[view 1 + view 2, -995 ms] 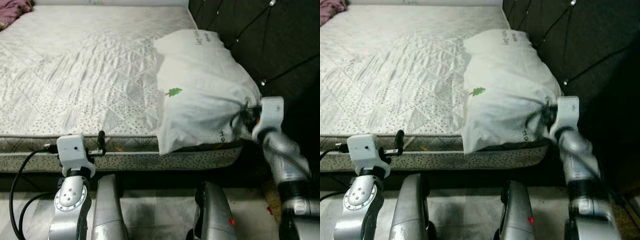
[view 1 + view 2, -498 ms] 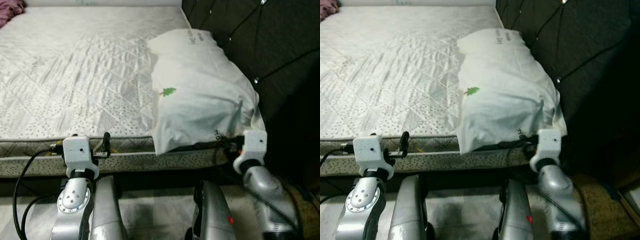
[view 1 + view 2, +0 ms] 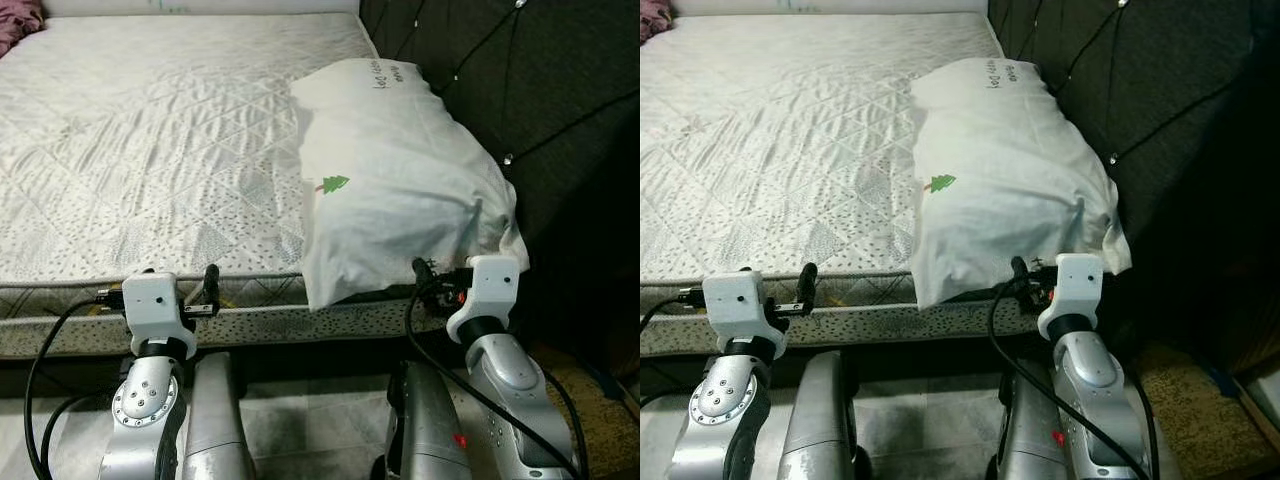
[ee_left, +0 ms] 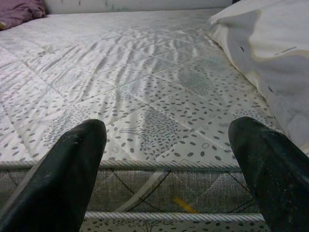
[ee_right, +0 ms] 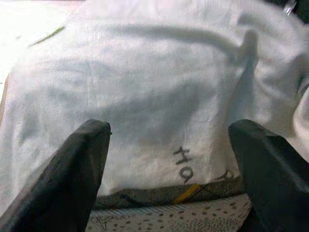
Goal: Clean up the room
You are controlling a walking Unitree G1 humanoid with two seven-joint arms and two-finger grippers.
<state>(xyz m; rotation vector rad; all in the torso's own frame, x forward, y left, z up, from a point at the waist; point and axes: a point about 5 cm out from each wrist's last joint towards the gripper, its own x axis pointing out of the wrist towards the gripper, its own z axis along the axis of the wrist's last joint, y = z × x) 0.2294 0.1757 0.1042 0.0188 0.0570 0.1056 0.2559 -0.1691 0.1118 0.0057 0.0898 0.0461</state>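
Note:
A white pillow (image 3: 395, 190) with a small green tree print and dark lettering lies on the right side of the bed, against the headboard, its near end overhanging the mattress edge. My right gripper (image 5: 169, 169) is open, just in front of the pillow's near end and apart from it. My left gripper (image 4: 166, 169) is open too, level with the mattress edge, nothing between its fingers. Both wrists, left (image 3: 155, 305) and right (image 3: 485, 290), sit low before the bed.
The bare quilted mattress (image 3: 150, 130) spreads wide to the left. A dark tufted headboard (image 3: 530, 90) rises on the right. A purple cloth (image 3: 18, 18) lies at the far left corner. My legs (image 3: 215, 420) stand on a pale floor close to the bed.
My right gripper let go of the pillow's near corner and drew back to the mattress edge. The pillow has settled. The camera shifted slightly.

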